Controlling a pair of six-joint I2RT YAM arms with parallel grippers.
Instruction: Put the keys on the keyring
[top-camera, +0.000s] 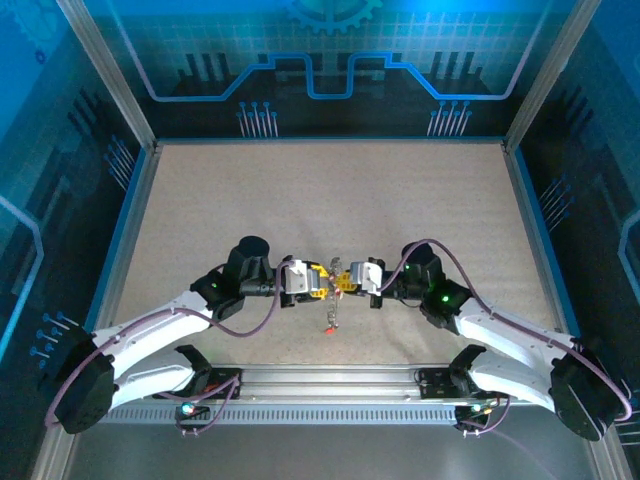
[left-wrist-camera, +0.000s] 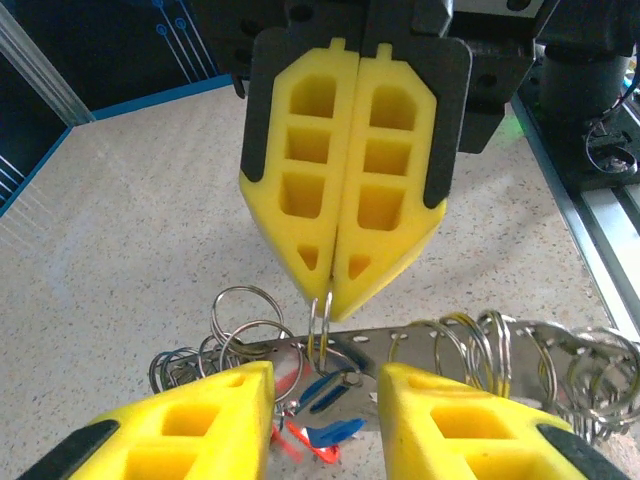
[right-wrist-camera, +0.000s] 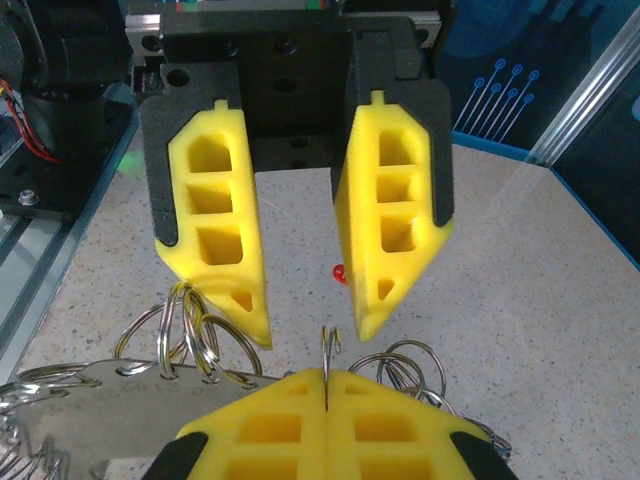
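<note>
- Between the two gripper tips, at the middle of the table (top-camera: 300, 200) slightly toward its near edge, the keyring (left-wrist-camera: 375, 340) shows as a flat silvery band strung with many small wire loops
- Keys (left-wrist-camera: 325, 392) with blue and red heads sit just under the band
- Right gripper (left-wrist-camera: 325, 300), reaching in from the right, has its yellow fingers pressed tight together on one small split ring (right-wrist-camera: 327, 345) that stands up from the band
- Left gripper (right-wrist-camera: 312, 330) faces it from the left, jaws partly apart with nothing pinched between them, fingertips just beside the band
</note>
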